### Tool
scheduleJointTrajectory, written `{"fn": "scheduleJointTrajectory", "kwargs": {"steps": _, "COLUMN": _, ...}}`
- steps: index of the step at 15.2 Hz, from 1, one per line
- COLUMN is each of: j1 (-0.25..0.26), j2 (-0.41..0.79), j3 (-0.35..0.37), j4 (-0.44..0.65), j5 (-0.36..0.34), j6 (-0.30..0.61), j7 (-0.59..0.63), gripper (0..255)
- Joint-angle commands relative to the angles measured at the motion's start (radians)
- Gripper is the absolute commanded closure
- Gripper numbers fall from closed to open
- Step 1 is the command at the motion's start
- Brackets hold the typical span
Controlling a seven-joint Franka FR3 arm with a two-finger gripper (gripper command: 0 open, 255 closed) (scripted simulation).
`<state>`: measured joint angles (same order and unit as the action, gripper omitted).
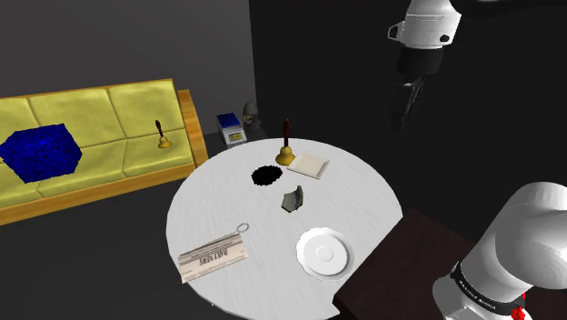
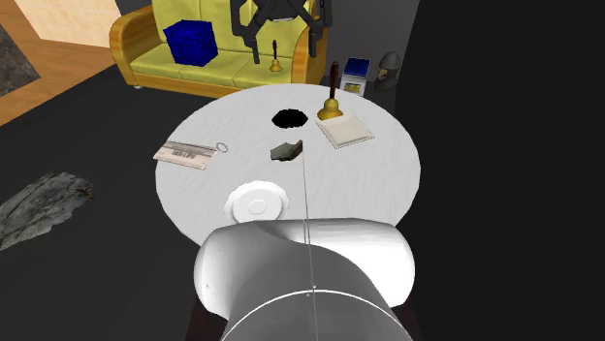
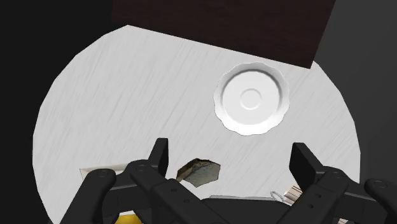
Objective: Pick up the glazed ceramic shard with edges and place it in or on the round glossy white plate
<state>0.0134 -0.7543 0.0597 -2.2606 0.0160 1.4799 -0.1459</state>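
Observation:
The shard [image 1: 291, 198] is a small grey-green jagged piece lying near the middle of the round white table [image 1: 227, 200]. It also shows in the second exterior view as the shard [image 2: 287, 149]. The white scalloped plate [image 1: 323, 251] sits on the table's near side, a short way from the shard. My black gripper [image 3: 230, 159] hangs high above the table, open, with nothing between its fingers [image 3: 159, 156]. Along the gripper, the shard [image 3: 199, 171] lies far below, close to one finger, and the plate [image 3: 251, 98] lies beyond. In the second exterior view the gripper [image 2: 285, 44] has its fingers spread.
A brass bell with a dark handle [image 1: 285, 150], a pale notepad [image 1: 306, 164] and a black blob [image 1: 266, 175] sit on the table's far side. A printed paper [image 1: 213, 255] with a ring [image 1: 243, 227] lies at the shoulder view's left. A yellow sofa [image 1: 91, 136] holds a blue block [image 1: 41, 151].

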Motion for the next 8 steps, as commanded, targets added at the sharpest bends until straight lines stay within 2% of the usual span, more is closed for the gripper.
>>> {"fn": "scheduleJointTrajectory", "kwargs": {"steps": 1, "j1": 0.000, "j2": 0.000, "j3": 0.000, "j4": 0.000, "j5": 0.000, "j6": 0.000, "j7": 0.000, "gripper": 0}}
{"fn": "scheduleJointTrajectory", "kwargs": {"steps": 8, "j1": -0.033, "j2": 0.137, "j3": 0.036, "j4": -0.098, "j5": 0.037, "j6": 0.239, "j7": 0.121, "gripper": 0}}
